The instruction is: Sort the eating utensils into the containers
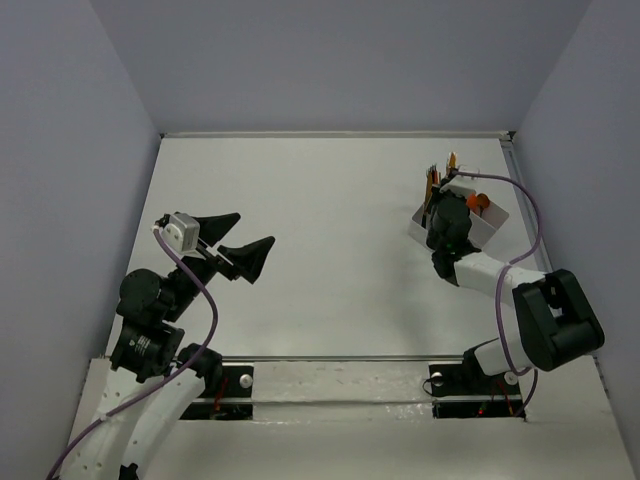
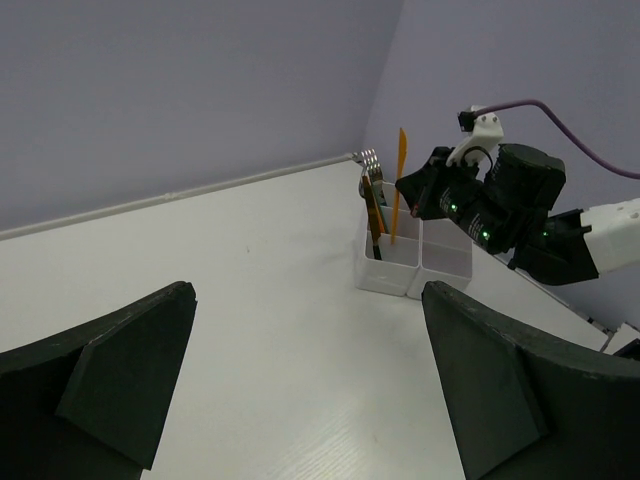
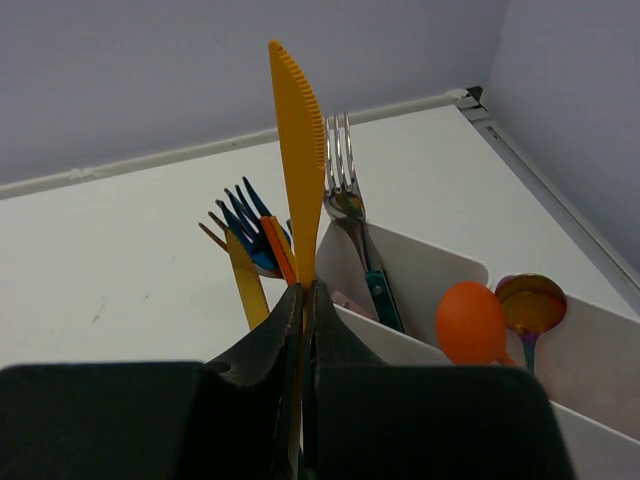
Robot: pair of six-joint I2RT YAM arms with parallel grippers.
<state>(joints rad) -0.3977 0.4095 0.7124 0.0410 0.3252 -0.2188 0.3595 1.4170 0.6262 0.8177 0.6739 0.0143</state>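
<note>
Right wrist view, right jaws: pressed together on a flat orange plastic knife (image 3: 298, 150) with a toothed edge, pinching it low down.
Orange knife: it stands straight up, tip at the top. Its bottom end is hidden behind the jaws, so I cannot tell if it touches the box.
Just left of the knife: a blue plastic fork (image 3: 245, 222) stands with its prongs up, and a flat yellow stick (image 3: 246, 290) stands close beside it.
Just right of the knife: a shiny metal fork with a teal handle (image 3: 342, 175) stands prongs up in one square part of the white plastic box (image 3: 425, 268).
Spoons: a round orange plastic spoon (image 3: 470, 322) and a coppery metal spoon (image 3: 530, 298) stand side by side in the next part to the right, round ends up.
Box place: it sits on the far right side of the white tabletop (image 1: 320, 220), near the back corner.
Left jaws: spread wide and holding nothing. They hang over the left side of the tabletop, well apart from the box.
</note>
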